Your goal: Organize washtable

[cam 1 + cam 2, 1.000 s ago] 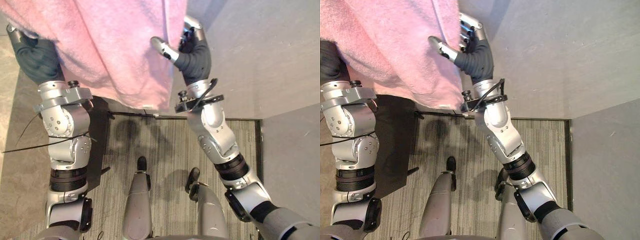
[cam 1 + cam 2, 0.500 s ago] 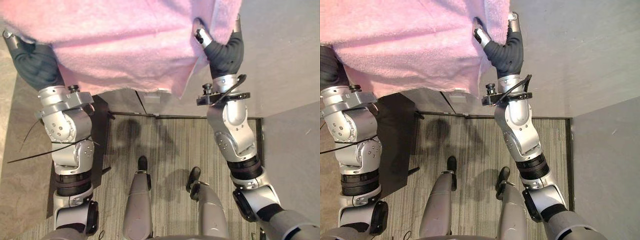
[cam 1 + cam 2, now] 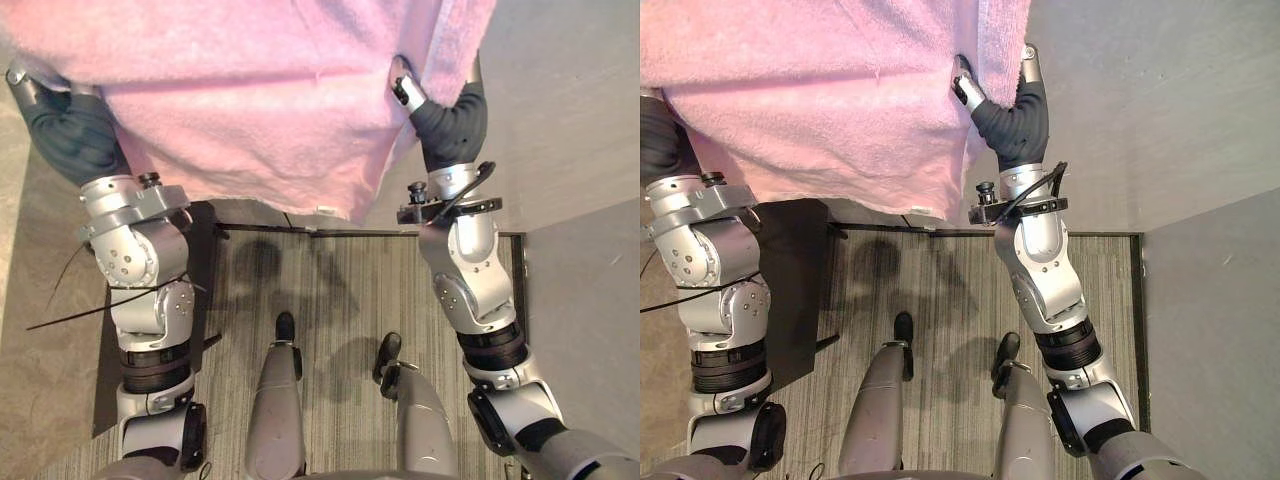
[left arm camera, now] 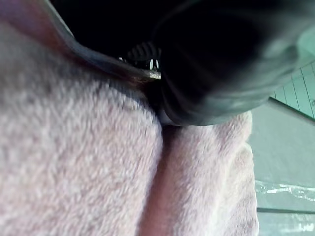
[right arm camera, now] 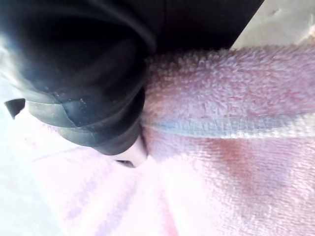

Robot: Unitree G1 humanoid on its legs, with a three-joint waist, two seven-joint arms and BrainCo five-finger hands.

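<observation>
Progress check on the washtable tidy-up: going by these pictures, it's somewhere in the middle of the towel part, definitely not finished. The robot has a big pink towel [image 3: 260,100] held up in the air in front of itself, stretched wide between its 2 hands, with the lower edge hanging free above the striped carpet floor [image 3: 330,290].

The right hand [image 3: 447,108] is at the towel's right edge and it's gripping: the thumb [image 3: 963,90] is pressed into the front of the cloth and the rest of the hand wraps round the hem from behind, so that's a proper pinch. The right wrist view shows the same thing, with terry cloth bunched up right against the hand.

The left hand [image 3: 65,125] is up at the towel's left edge with cloth draped over it. It looks like it's carrying that side, but you can't tell whether it's actually clenched on the cloth.

What's done: towel picked up and spread out flat. What's left, best guess: fold it or hang it, then put it down. Where it's meant to go, table, rack or basket, can't be judged from here.
</observation>
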